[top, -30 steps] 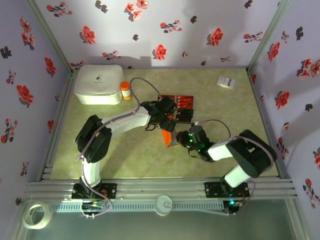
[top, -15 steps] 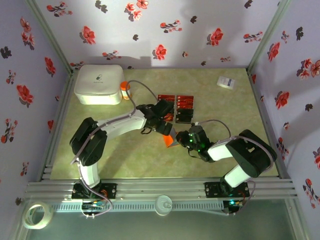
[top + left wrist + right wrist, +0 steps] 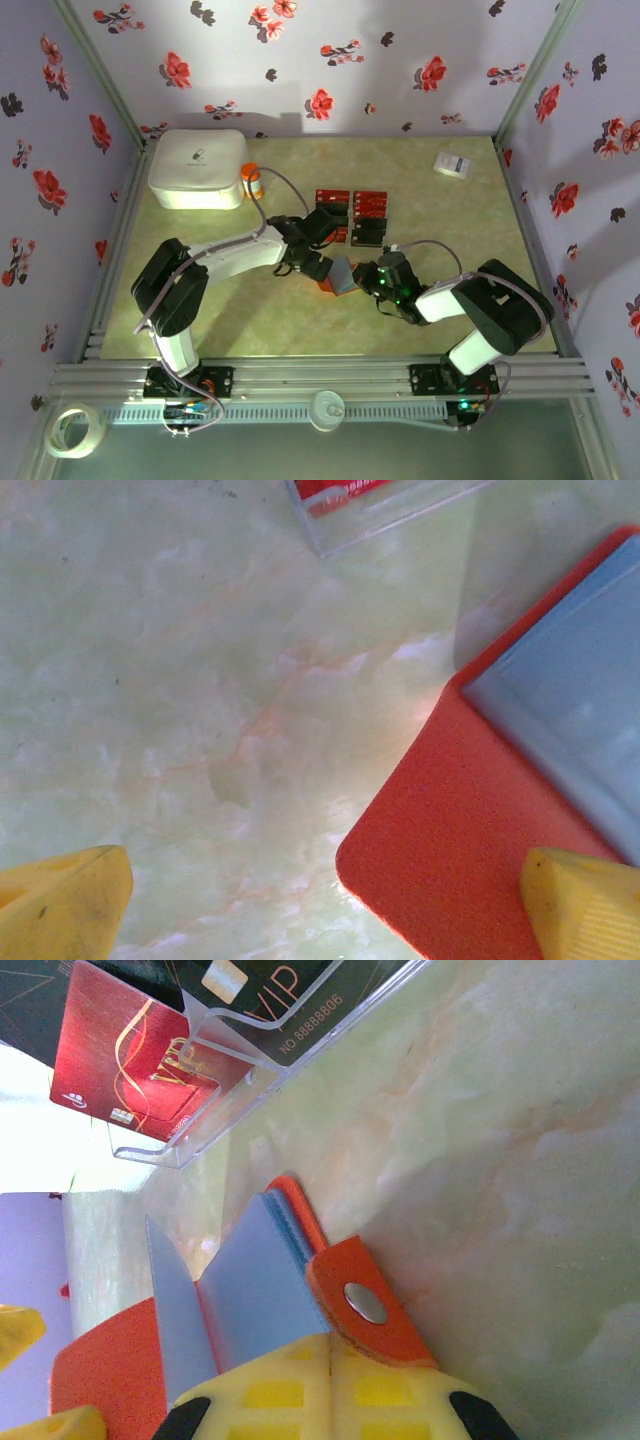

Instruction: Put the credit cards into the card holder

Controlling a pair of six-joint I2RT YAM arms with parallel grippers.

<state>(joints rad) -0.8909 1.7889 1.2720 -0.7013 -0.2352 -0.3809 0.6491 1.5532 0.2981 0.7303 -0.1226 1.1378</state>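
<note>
A: The right claw (image 3: 330, 1380) is clenched on the card holder (image 3: 338, 277) by its snap tab. The holder is propped ajar, just in front of the credit cards (image 3: 352, 215). The left claw (image 3: 322, 905) hangs spread wide over the orange flap.

B: It should probably pin that flap flat so the pocket gapes. The clear tray (image 3: 150, 1150) has its rim close by, and there is freer tabletop (image 3: 300, 320) toward the bases.

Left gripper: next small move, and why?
Probably lower the left gripper and close on the card holder's free orange cover: its open fingers straddle that corner, while the right gripper is shut on the snap-tab side. That would spread the holder; the credit cards lie outside it.
</note>
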